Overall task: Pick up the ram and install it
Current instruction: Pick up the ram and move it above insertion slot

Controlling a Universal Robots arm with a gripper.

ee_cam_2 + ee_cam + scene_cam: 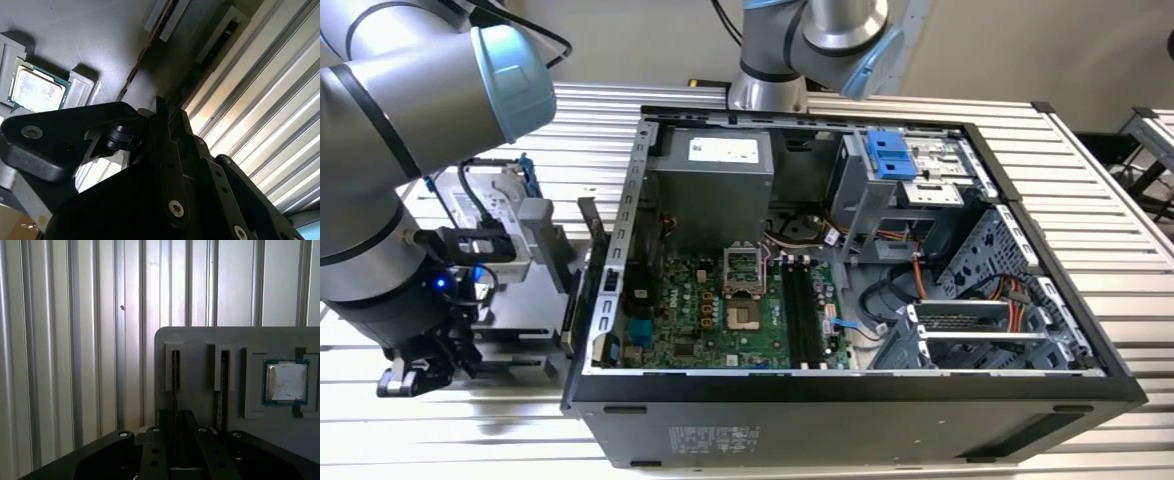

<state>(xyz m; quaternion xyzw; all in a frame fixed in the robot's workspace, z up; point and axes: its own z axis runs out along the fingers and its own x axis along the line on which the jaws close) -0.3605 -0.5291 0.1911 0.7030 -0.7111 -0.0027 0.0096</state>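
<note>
Grey arm point(400, 120) bent low, wrist point(387, 305) pointing down, black claw point(176, 414) open at the ram point(175, 385)

The place looked like a robotics lab bench. An open computer case point(854, 425) lay on a table of ribbed aluminium profiles point(1121, 230). A grey industrial robot arm point(400, 150) stood beside the case, and a second arm point(781, 60) rose behind it. A grey parts fixture point(520, 330) sat just beside the case.
</note>
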